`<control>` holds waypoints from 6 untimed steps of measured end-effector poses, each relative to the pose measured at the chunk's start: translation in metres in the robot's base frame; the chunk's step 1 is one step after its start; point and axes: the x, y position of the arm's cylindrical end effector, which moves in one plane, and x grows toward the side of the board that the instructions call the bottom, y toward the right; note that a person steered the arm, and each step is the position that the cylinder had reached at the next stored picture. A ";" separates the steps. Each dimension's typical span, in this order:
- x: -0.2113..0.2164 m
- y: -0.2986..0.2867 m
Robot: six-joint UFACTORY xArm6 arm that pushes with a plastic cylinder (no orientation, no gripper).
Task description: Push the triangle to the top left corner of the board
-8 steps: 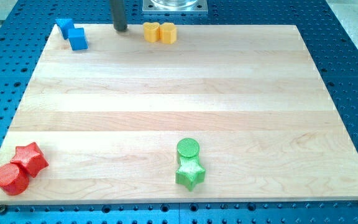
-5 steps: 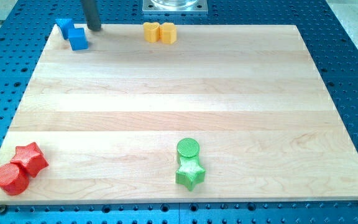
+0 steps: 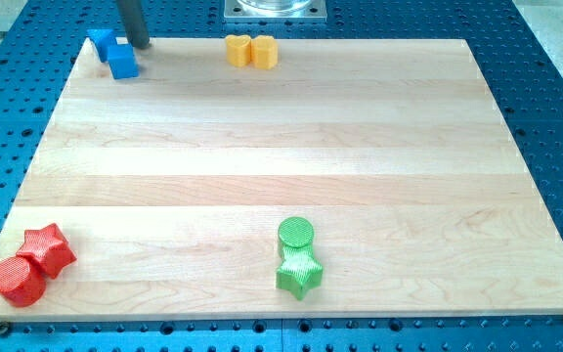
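Note:
Two blue blocks sit at the board's top left corner: one (image 3: 102, 41) at the corner, its shape hard to make out, possibly the triangle, and a blue cube-like block (image 3: 122, 63) just below and right of it. My tip (image 3: 137, 43) is a dark rod at the top edge, just right of the upper blue block and just above the lower one, close to or touching them.
Two yellow blocks (image 3: 250, 50) sit side by side at the top edge, right of my tip. A red star (image 3: 48, 248) and red cylinder (image 3: 16, 281) are at the bottom left. A green cylinder (image 3: 295, 235) and green star (image 3: 299, 273) are at bottom centre.
My tip has slid left along the top edge, from near the yellow blocks to right beside the blue blocks. No block has visibly moved.

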 end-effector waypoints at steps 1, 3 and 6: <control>0.000 -0.009; 0.000 -0.045; 0.001 -0.064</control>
